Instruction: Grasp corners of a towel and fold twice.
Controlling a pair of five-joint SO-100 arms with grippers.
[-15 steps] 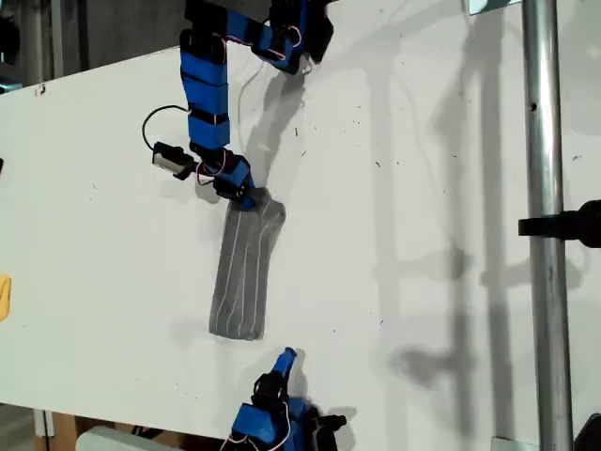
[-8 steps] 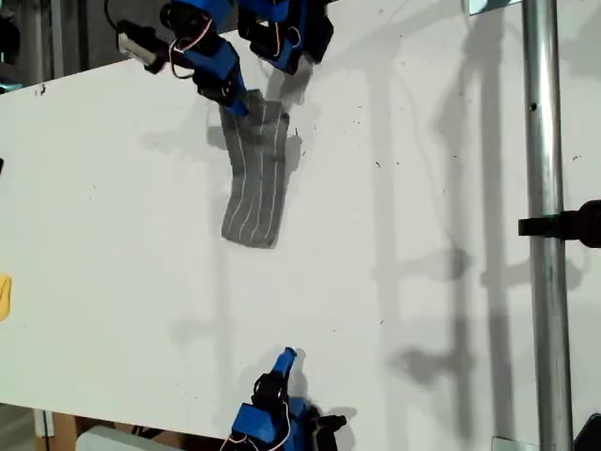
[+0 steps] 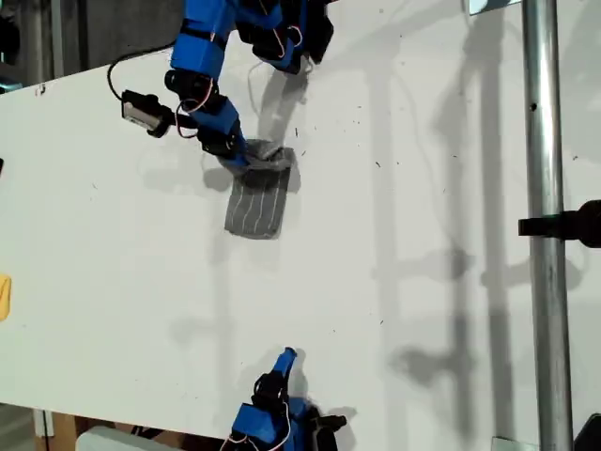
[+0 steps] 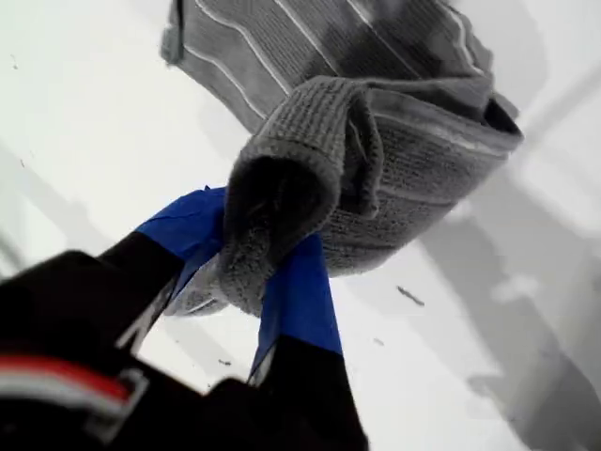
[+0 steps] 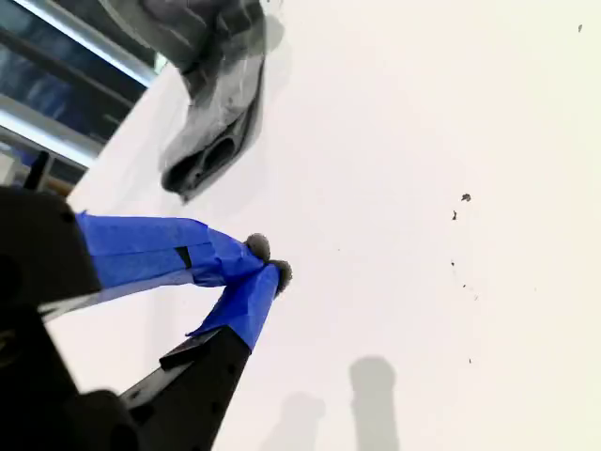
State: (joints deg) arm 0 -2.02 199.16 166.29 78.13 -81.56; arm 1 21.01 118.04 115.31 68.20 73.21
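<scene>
The towel (image 3: 258, 199) is a grey striped cloth lying as a short folded strip on the white table (image 3: 423, 301), in the upper middle of the exterior view. My first gripper (image 3: 246, 156) is shut on its upper end, which bunches between the blue fingers (image 4: 296, 291) in the first wrist view; the rest of the towel (image 4: 404, 150) curls over beyond them. The corners are hidden in the bunched fabric. My second gripper (image 3: 286, 358) sits at the exterior view's bottom edge, away from the towel. Its tips (image 5: 268, 261) are shut on nothing.
A small yellow object (image 3: 4, 297) lies at the exterior view's left edge. A metal pole (image 3: 545, 235) with a black clamp (image 3: 575, 224) runs down the exterior view's right side. The first arm's base (image 3: 286, 33) stands at the top.
My first gripper carried the towel's end up toward the exterior view's top, then came back down, and the towel now lies shorter and doubled over. The second arm has not moved.
</scene>
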